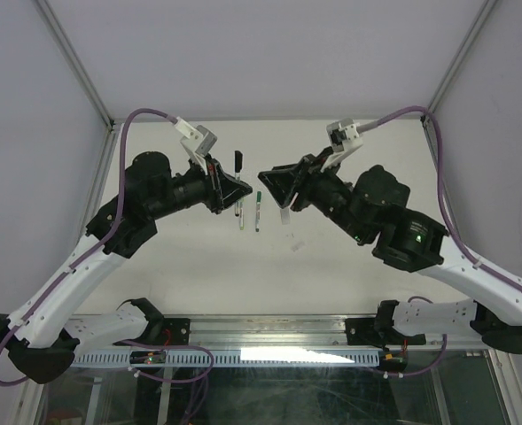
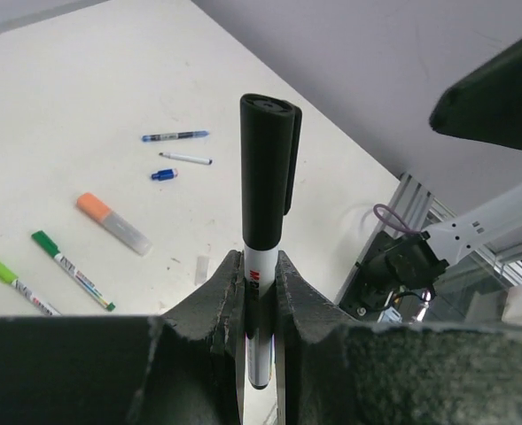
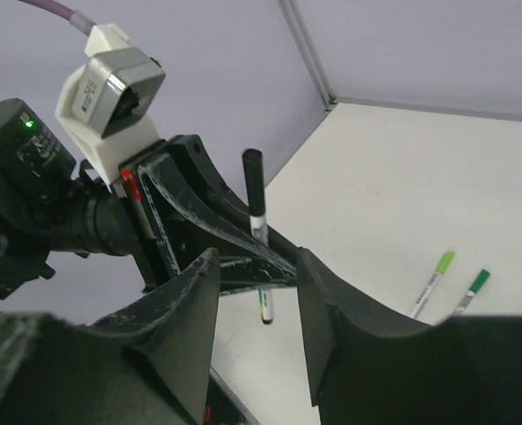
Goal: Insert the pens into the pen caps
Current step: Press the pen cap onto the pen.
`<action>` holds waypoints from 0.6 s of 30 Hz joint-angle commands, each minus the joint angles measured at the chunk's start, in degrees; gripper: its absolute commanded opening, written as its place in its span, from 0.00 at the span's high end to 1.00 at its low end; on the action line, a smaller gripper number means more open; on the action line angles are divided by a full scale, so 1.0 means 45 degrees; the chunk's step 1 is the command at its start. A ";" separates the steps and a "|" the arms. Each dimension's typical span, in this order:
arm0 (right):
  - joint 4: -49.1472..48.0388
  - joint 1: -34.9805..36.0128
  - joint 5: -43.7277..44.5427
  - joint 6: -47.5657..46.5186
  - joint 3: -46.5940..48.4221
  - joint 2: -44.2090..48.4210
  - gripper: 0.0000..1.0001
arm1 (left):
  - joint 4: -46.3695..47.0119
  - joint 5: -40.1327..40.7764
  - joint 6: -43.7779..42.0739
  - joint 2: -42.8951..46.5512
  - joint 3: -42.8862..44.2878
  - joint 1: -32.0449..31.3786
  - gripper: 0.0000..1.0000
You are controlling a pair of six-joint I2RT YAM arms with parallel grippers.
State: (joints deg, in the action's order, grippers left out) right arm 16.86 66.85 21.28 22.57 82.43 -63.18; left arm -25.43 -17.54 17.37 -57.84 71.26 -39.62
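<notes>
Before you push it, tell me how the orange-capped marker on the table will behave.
The orange-capped marker looks short and rigid, so it should slide as one piece. Its broad, flattish body probably resists rolling. Lying flat on the table, it likely won't tip.

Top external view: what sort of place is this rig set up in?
Probably a lab test cell: white tabletop boxed in by pale panel walls on aluminium posts, with an aluminium mounting rail at its near edge.
</notes>
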 commanded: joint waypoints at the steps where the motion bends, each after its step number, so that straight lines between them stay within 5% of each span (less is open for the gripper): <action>1: 0.0058 0.0047 0.1249 0.0221 -0.1661 0.1248 0.57 | -0.0297 0.1235 0.0365 0.0122 -0.0393 0.0142 1.00; 6: 0.2752 -0.0118 0.2298 0.1434 -0.2977 0.1330 0.51 | -0.1295 0.3092 0.1003 -0.0806 -0.1417 0.0167 1.00; 10: 0.4686 -0.1297 0.0878 0.2079 -0.3432 -0.0040 0.50 | -0.1759 0.4402 0.1288 -0.1901 -0.2160 0.0212 1.00; 18: 0.3205 -0.4232 -0.3086 0.2340 -0.5976 -0.0637 0.43 | -0.2006 0.5352 0.1570 -0.4518 -0.1775 0.1129 1.00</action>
State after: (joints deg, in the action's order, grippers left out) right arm 34.50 52.97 17.87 31.22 58.78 -68.42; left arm -35.33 2.44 23.20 -74.96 60.88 -36.49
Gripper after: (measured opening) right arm 0.557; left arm 0.130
